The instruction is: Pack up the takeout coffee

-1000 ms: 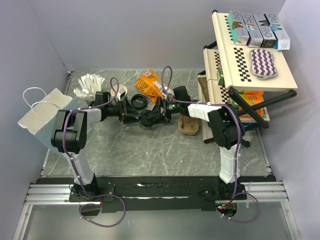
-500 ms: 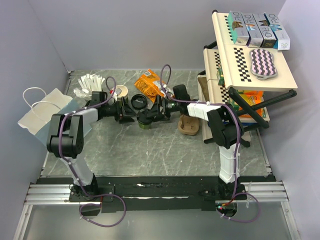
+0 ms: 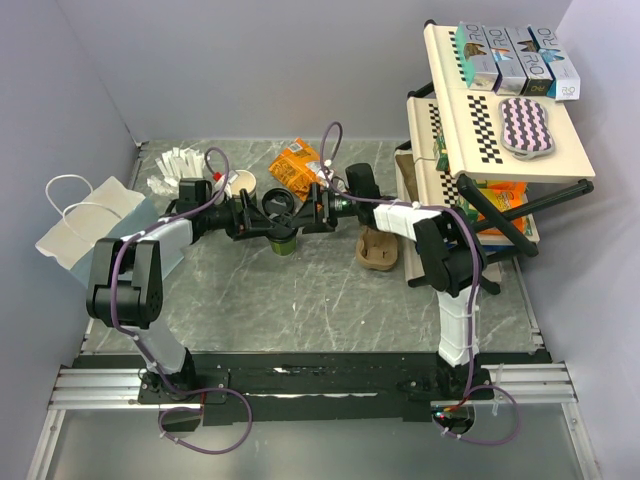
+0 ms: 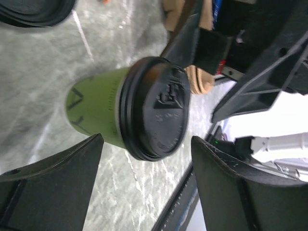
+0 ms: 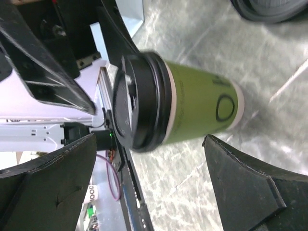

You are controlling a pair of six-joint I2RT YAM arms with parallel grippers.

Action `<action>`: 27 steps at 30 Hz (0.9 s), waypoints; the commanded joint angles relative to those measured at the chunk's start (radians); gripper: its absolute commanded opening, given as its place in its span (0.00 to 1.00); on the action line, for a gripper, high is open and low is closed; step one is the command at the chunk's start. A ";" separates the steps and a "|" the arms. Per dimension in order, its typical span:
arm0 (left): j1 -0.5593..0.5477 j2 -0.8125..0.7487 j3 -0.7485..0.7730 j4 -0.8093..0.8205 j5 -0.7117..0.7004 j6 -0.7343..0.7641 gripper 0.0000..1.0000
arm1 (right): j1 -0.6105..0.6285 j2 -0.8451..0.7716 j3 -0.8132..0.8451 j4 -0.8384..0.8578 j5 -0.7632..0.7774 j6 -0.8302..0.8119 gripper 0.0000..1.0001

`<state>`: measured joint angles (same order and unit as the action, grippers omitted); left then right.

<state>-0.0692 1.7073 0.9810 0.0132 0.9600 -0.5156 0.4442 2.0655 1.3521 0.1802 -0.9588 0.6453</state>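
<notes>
The takeout coffee (image 3: 285,241) stands upright on the marble table (image 3: 320,300), a green-and-white paper cup with a black lid. It shows in the left wrist view (image 4: 144,108) and the right wrist view (image 5: 183,108). My left gripper (image 3: 266,222) is open just left of and behind it; in its wrist view the gripper (image 4: 147,159) has both fingers clear of the cup. My right gripper (image 3: 306,213) is open just right of and behind it, and in its wrist view (image 5: 150,154) it touches nothing.
A loose black lid (image 3: 277,205) and a lidless white-and-green cup (image 3: 240,183) sit just behind the grippers. A clear plastic bag of white sticks (image 3: 178,166), an orange snack bag (image 3: 298,167), a paper bag (image 3: 85,225), a cardboard carrier (image 3: 378,250) and a shelf rack (image 3: 490,140) surround them.
Both grippers, still beside the lidded cup, have moved slightly toward the far side of the table. The cup still stands, now slightly further left and back, free of them.
</notes>
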 commanded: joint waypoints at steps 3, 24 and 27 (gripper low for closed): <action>-0.003 -0.035 0.007 0.028 -0.110 -0.032 0.78 | -0.009 0.090 0.123 0.077 0.011 0.031 0.95; 0.022 0.092 -0.145 0.091 -0.231 -0.322 0.71 | -0.001 0.171 0.044 -0.054 0.130 0.116 0.86; 0.023 0.103 -0.142 0.030 -0.302 -0.301 0.68 | -0.004 0.174 0.028 -0.087 0.152 0.126 0.85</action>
<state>-0.0601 1.7580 0.8764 0.1795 0.8730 -0.8364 0.4446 2.1986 1.4342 0.2157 -0.9154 0.7750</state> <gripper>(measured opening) 0.700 0.862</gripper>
